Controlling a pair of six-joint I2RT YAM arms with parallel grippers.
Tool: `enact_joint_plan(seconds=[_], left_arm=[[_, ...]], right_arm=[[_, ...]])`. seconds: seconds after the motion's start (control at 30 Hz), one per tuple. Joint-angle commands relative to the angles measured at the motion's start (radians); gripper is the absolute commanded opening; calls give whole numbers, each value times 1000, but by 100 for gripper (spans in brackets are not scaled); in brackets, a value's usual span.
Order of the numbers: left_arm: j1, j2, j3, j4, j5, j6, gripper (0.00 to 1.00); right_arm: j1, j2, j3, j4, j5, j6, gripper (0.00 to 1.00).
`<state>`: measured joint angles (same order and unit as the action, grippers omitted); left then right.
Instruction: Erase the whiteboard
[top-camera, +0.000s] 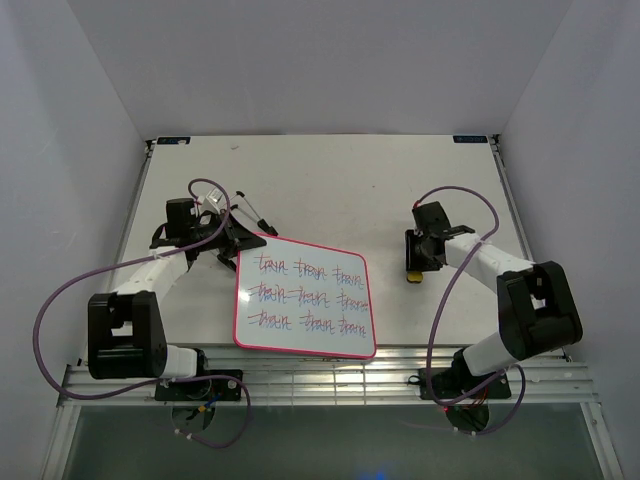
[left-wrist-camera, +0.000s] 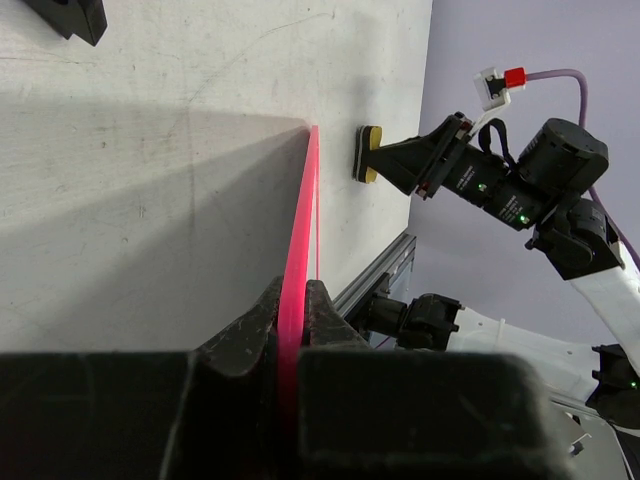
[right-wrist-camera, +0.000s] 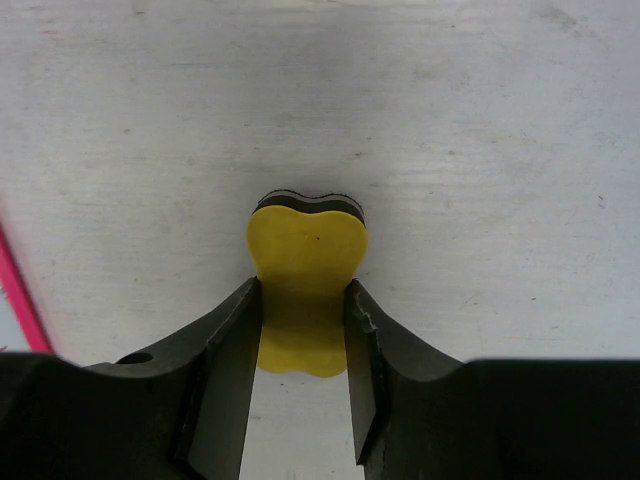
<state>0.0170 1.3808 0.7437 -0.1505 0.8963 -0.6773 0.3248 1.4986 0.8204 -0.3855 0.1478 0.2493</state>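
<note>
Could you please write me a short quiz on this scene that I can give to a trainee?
1. Fill in: the right claw grips a ____ eraser.
2. Which claw pinches the pink rim of the whiteboard? A) the left claw B) the right claw C) neither
3. True or false: the whiteboard is already wiped clean.
Key: 1 yellow; 2 A; 3 false, it bears three rows of writing.
</note>
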Motion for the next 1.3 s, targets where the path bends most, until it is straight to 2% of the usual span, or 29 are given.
enact_joint_plan(seconds=[0.0,0.07,0.37,0.53,0.7,0.87,1.0,1.27], left_arm=[[-2,-74,-17,34,-68,30,0],[-37,-112,-32,68,-85,4,0],[-87,-267,-53,232,-122,-30,0],[-109,-327,-67,241,-158,-36,0],[-137,-306,-38,132,-223,-44,0],[-152,-282,-20,72,-247,-62,0],[-161,-292,-15,72,-247,-68,0],[-177,-302,-4,68,-250,-68,0]], right_arm=[[40,-96,-3,65,-103,-34,31],[72,-133,3,76,-129,-38,31],[399,-259,118,187,-249,19,30],[650,-206,267,229,-87,39,30],[834,-57,425,234,88,28,31],[925,109,630,151,119,5,31],[935,167,686,139,75,5,31],[930,230,749,19,95,11,31]])
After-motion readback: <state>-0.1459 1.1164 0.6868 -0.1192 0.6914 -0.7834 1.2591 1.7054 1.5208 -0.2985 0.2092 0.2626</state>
